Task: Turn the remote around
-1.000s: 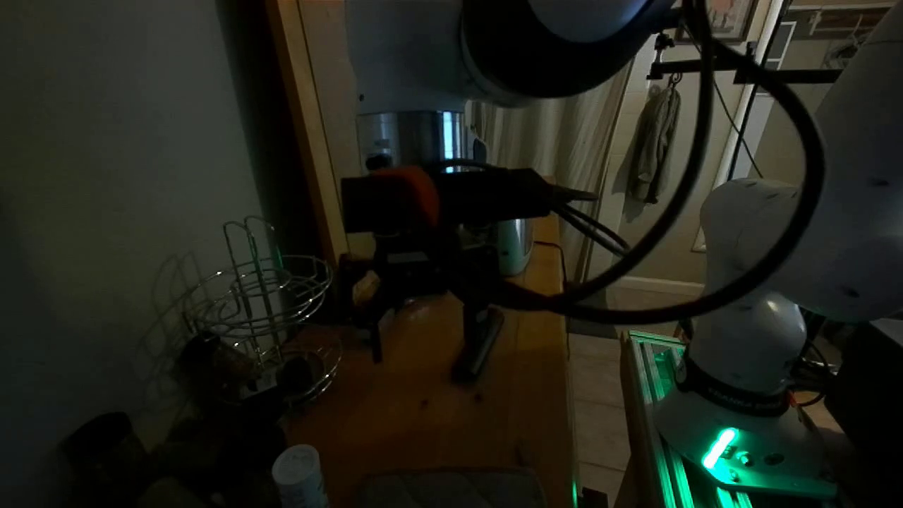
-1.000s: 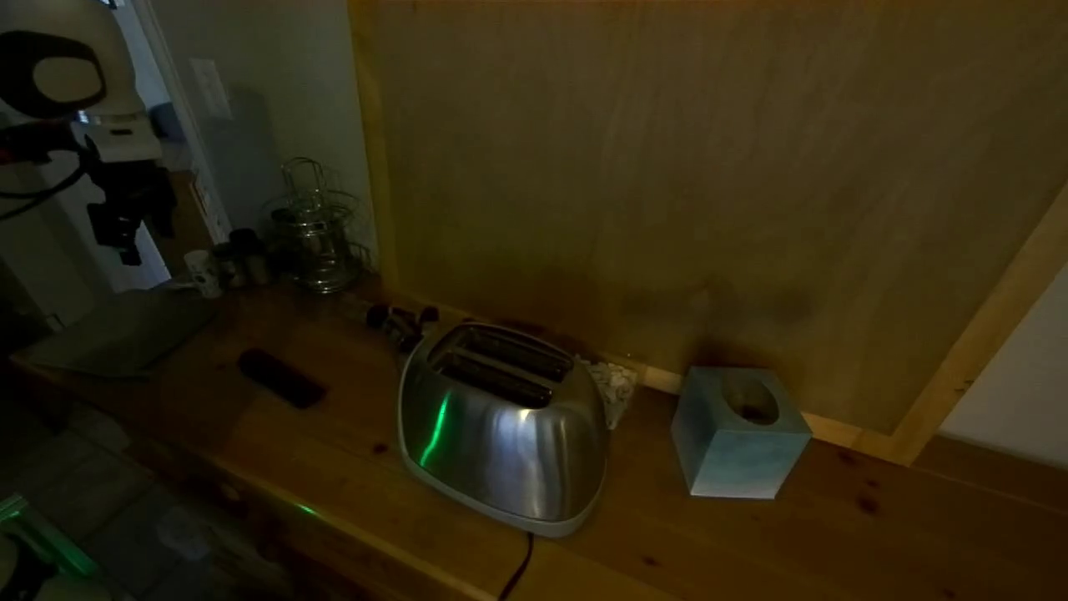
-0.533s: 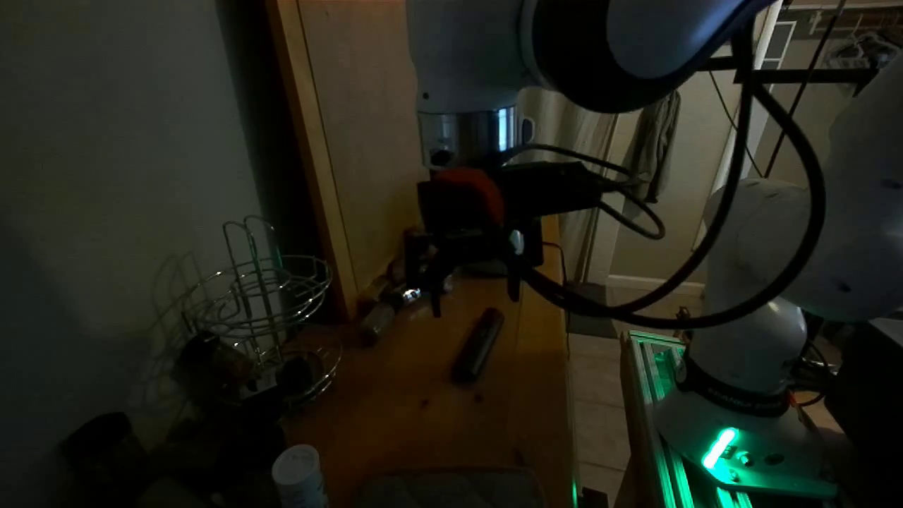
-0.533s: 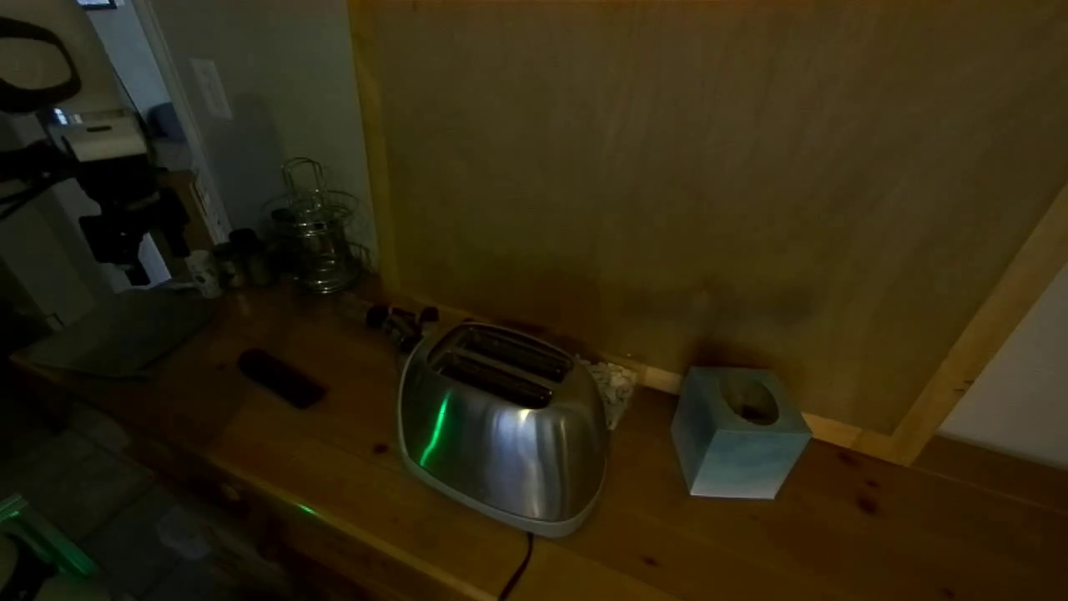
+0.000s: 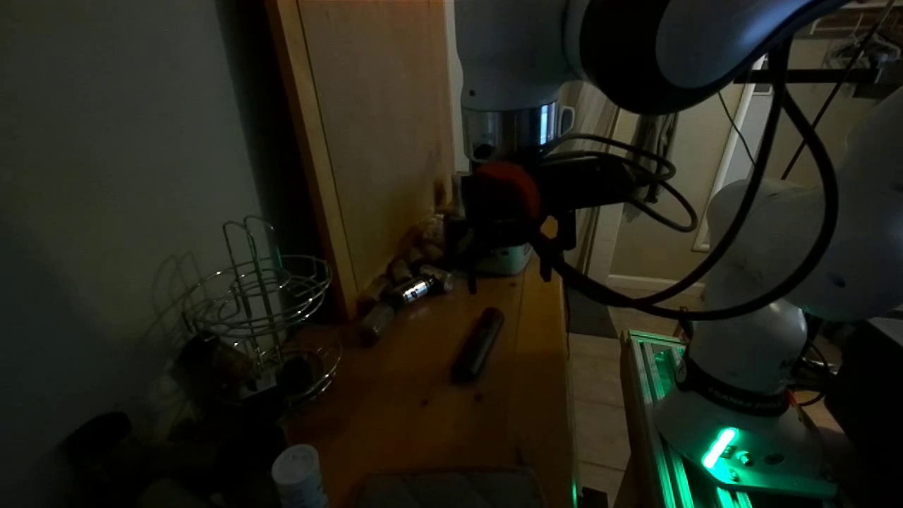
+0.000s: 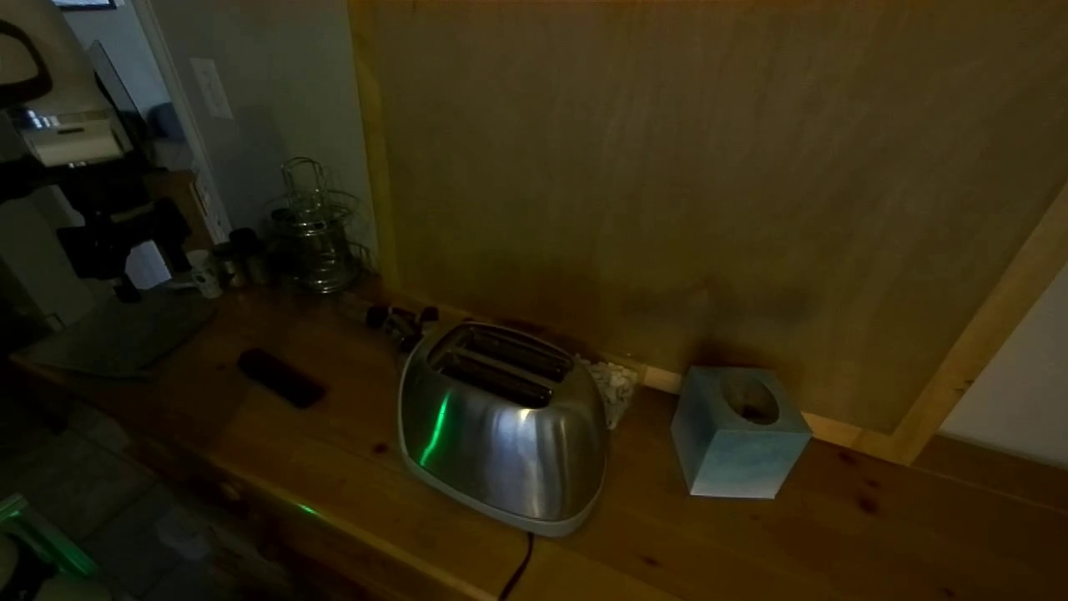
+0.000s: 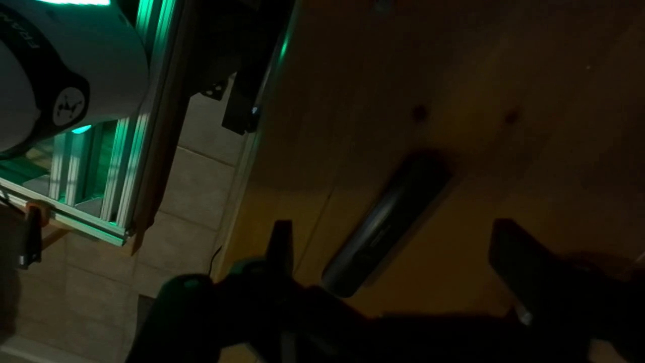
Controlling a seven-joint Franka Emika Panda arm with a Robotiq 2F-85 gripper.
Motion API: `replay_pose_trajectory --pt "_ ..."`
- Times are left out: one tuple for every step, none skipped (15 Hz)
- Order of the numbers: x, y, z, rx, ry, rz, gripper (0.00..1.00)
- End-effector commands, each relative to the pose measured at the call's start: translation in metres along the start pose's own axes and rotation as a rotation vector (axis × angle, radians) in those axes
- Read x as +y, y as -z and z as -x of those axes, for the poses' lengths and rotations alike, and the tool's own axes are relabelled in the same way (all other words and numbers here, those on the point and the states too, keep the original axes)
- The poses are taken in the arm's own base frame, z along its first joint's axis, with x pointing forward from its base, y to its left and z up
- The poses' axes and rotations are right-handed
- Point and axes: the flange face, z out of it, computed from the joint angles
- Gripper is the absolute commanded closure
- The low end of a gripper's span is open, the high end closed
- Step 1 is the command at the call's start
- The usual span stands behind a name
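The remote [image 5: 478,346] is a slim dark bar lying flat on the wooden counter. It also shows in an exterior view [image 6: 281,378]. In the wrist view the remote [image 7: 375,237] lies diagonally, its near end close to the gripper's dark body. My gripper [image 5: 509,278] is open and empty, held above the counter. In an exterior view the gripper [image 6: 153,280] hangs at the far left, apart from the remote. In the wrist view the gripper's [image 7: 392,224] fingers stand wide apart, with part of the remote seen between them. The remote does not touch the fingers.
A silver toaster [image 6: 505,442] and a blue tissue box [image 6: 741,442] stand on the counter. A wire rack [image 5: 261,303], a white cup [image 5: 300,474] and small jars [image 5: 415,288] are along the wall. A grey mat [image 6: 125,330] lies at one end. The counter edge [image 7: 252,156] runs beside the remote.
My gripper has moved right in an exterior view, away from the wire rack, and slightly lower in the opposite exterior view. It stays open. The remote has not moved.
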Motion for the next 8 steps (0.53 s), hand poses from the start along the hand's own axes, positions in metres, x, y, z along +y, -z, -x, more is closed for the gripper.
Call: replay_pose_trajectory --pt "0.001 -0.003 -0.012 -0.038 -0.04 0.005 0.0" --pt "0.003 -0.005 -0.021 -0.088 -0.033 -0.017 0.0" --pt "0.005 -0.007 -0.03 -0.091 -0.069 -0.015 0.0" --pt "0.007 -0.009 -0.041 -0.103 -0.093 -0.009 0.0" --pt "0.008 -0.012 -0.053 -0.112 -0.123 0.0 0.0" --pt "0.009 -0.017 -0.066 -0.14 -0.154 0.005 0.0" --pt "0.01 -0.022 -0.077 -0.142 -0.176 0.009 0.0" --pt "0.011 -0.027 -0.089 -0.144 -0.197 -0.011 0.0"
